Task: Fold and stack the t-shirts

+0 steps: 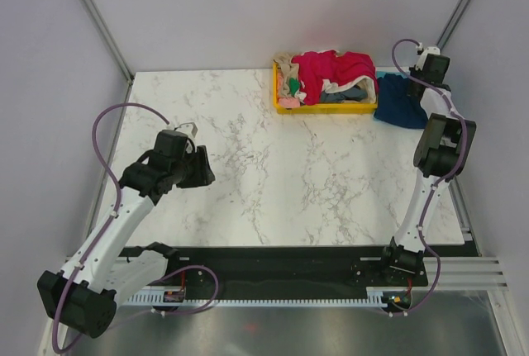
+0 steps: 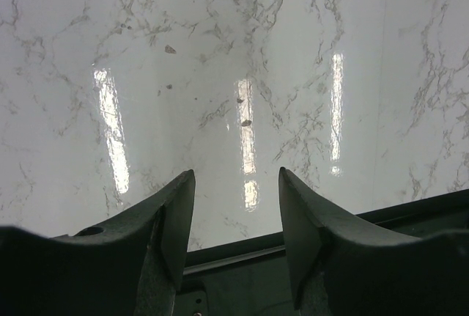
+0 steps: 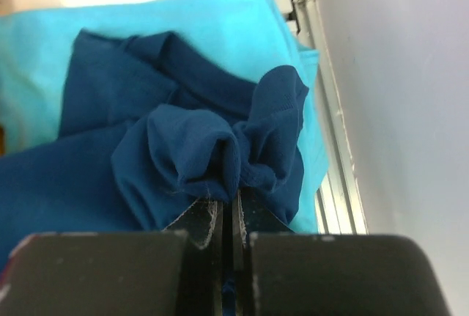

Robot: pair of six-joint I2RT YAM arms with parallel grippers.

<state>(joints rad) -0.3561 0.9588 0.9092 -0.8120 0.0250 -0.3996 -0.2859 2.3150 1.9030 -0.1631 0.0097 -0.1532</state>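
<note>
1. while it has no cloth to handle, the left gripper point(image 2: 237, 206) hangs over the glossy, grey-veined marble table point(image 2: 220, 74), its dark fingers spread with nothing between them, likely free to help with spreading.
2. at the back, the shallow yellow tray point(image 1: 326, 109) holds crumpled shirts, a crimson-pink t-shirt point(image 1: 335, 67) heaped on top.
3. far right, just beside the tray, the right gripper point(image 3: 229, 202) has its fingers pressed together on a bunched fold of the soft navy t-shirt point(image 3: 190, 147), probably to draw it out; it lies on a smooth teal t-shirt point(image 3: 183, 15).
</note>
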